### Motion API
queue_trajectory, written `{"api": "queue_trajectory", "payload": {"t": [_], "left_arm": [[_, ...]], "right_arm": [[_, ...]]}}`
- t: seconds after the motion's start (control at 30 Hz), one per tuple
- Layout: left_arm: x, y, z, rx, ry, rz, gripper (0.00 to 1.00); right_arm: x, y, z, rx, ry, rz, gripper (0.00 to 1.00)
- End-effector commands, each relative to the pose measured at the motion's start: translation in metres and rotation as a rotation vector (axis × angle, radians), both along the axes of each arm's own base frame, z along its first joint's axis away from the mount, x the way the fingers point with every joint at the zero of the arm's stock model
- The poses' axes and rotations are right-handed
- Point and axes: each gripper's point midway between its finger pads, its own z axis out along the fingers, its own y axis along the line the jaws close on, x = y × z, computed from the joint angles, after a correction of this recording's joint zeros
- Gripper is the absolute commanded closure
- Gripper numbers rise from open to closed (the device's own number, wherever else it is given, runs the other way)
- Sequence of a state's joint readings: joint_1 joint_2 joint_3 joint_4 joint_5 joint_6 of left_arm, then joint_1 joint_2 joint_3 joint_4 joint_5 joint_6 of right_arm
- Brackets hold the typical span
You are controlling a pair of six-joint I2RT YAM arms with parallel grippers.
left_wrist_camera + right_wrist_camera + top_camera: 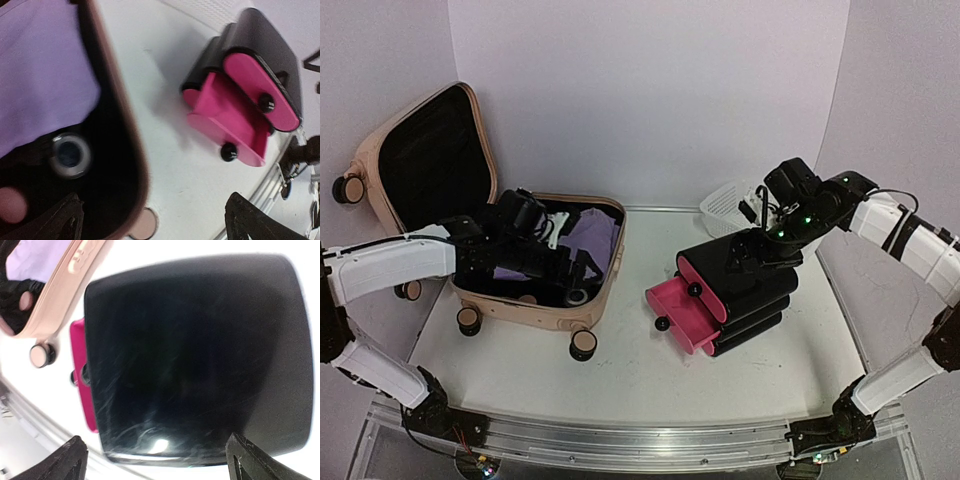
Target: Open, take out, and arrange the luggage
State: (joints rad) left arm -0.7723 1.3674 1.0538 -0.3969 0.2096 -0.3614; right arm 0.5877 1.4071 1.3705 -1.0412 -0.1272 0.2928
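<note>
Right pincer (pixel 155 440) agape; white table (pixel 640 390)

No text, label, brand, number or sign can be read in any view. The pale pink luggage (pixel 535 312), the black-and-pink drawer box (pixel 730 265) and the white basket (pixel 723 210) show plain surfaces, and both wrist views are blurred.
</note>
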Motion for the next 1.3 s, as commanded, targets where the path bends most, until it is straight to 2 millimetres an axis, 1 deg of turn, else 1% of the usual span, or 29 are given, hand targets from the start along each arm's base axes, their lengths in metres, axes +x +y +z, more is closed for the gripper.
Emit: {"api": "queue_trajectory", "payload": {"t": [0.0,0.03,0.1,0.13,0.2,0.27,0.37,0.47,0.5,0.57,0.6,0.67,0.77,0.87,0.93,1.0,1.27], "left_arm": [[0.030,0.070,-0.014,0.174,0.140,0.172,0.01],[0.037,0.082,-0.014,0.195,0.178,0.209,0.01],[0.045,0.101,-0.014,0.232,0.259,0.267,0.01],[0.049,0.108,-0.011,0.242,0.289,0.290,0.01],[0.059,0.116,-0.003,0.257,0.322,0.321,0.01],[0.056,0.127,-0.002,0.300,0.410,0.345,0.01],[0.057,0.132,-0.009,0.371,0.511,0.336,0.04],[0.065,0.118,-0.019,0.367,0.575,0.276,0.12],[0.066,0.111,-0.022,0.348,0.601,0.266,0.13],[0.070,0.098,-0.026,0.315,0.642,0.264,0.13],[0.072,0.090,-0.028,0.313,0.645,0.257,0.13],[0.074,0.073,-0.029,0.327,0.623,0.226,0.12],[0.067,0.047,-0.038,0.370,0.609,0.181,0.12],[0.057,0.034,-0.055,0.452,0.598,0.166,0.12],[0.052,0.034,-0.069,0.520,0.592,0.176,0.12],[0.051,0.035,-0.081,0.576,0.578,0.186,0.11],[0.062,0.034,-0.108,0.693,0.522,0.241,0.08]], "right_arm": [[0.037,-0.015,0.014,-0.126,-0.190,-0.019,0.02],[0.043,-0.018,0.015,-0.147,-0.208,-0.028,0.02],[0.053,-0.021,0.017,-0.191,-0.237,-0.040,0.02],[0.058,-0.022,0.018,-0.207,-0.246,-0.046,0.02],[0.062,-0.024,0.017,-0.242,-0.232,-0.050,0.02],[0.060,-0.027,0.014,-0.271,-0.185,-0.064,0.02],[0.055,-0.031,0.014,-0.304,-0.129,-0.079,0.02],[0.055,-0.032,0.013,-0.325,-0.116,-0.058,0.02],[0.056,-0.032,0.011,-0.337,-0.111,-0.046,0.02],[0.060,-0.034,0.013,-0.373,-0.104,-0.041,0.02],[0.063,-0.034,0.017,-0.385,-0.104,-0.039,0.02],[0.063,-0.034,0.015,-0.404,-0.083,-0.024,0.02],[0.060,-0.034,0.013,-0.398,-0.051,-0.010,0.02],[0.055,-0.036,0.016,-0.393,-0.041,-0.001,0.02],[0.051,-0.040,0.017,-0.400,-0.042,0.005,0.02],[0.046,-0.047,0.020,-0.405,-0.046,0.003,0.02],[0.027,-0.061,0.026,-0.398,-0.059,-0.001,0.02]]}}
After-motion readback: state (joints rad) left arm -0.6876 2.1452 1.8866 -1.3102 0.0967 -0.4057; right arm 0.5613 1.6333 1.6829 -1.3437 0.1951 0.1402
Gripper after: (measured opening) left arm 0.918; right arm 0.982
